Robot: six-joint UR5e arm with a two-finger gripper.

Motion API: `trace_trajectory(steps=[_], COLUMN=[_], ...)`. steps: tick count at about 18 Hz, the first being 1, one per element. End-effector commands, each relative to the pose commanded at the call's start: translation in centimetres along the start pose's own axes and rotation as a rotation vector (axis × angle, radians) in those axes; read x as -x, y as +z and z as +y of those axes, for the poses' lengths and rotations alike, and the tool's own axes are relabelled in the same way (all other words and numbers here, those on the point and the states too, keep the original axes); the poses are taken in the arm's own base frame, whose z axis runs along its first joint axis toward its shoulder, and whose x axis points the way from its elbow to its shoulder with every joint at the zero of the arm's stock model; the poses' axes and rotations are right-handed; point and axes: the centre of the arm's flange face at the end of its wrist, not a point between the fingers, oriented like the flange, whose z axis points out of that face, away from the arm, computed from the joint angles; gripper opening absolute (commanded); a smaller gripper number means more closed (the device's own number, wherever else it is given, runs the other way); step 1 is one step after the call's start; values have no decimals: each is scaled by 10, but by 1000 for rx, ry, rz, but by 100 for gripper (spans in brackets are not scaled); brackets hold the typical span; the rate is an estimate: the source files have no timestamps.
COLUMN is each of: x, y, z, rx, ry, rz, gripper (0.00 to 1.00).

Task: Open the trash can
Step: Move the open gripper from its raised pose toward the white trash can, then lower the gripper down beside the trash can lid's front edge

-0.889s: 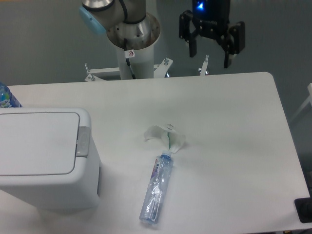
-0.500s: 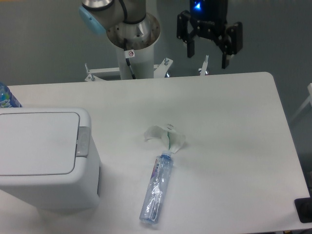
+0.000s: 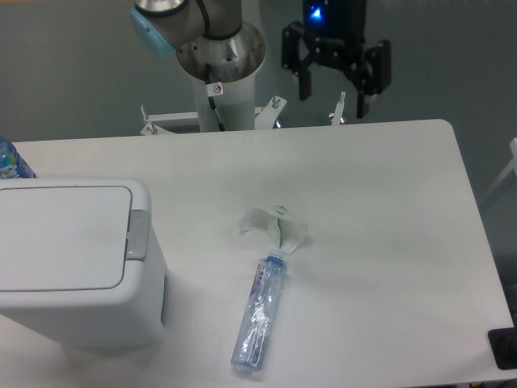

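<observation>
Hand (image 3: 333, 103) released, fingers spread, hanging above the counter's (image 3: 388, 210) far edge, trash can (image 3: 77, 259) lid down at near-left corner, well apart from hand

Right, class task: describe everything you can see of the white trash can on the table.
The trash can is a large boxy bin of white plastic, as it looks, with rounded corners. Its flat rectangular lid is shut, and a grey latch strip sits along the lid's right edge. It stands upright at the left front of the table, cut off by the picture's left edge. Nothing touches it but the table; the gripper hangs far off.
</observation>
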Motion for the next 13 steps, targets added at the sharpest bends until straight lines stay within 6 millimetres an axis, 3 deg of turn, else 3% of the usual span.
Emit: trace_trajectory(steps=[9,13], x=[-22,-43], y=[29,43], z=[-44,-77], rx=[-37,-90], ry=[-250,-386], rz=[21,20], gripper=[100,100])
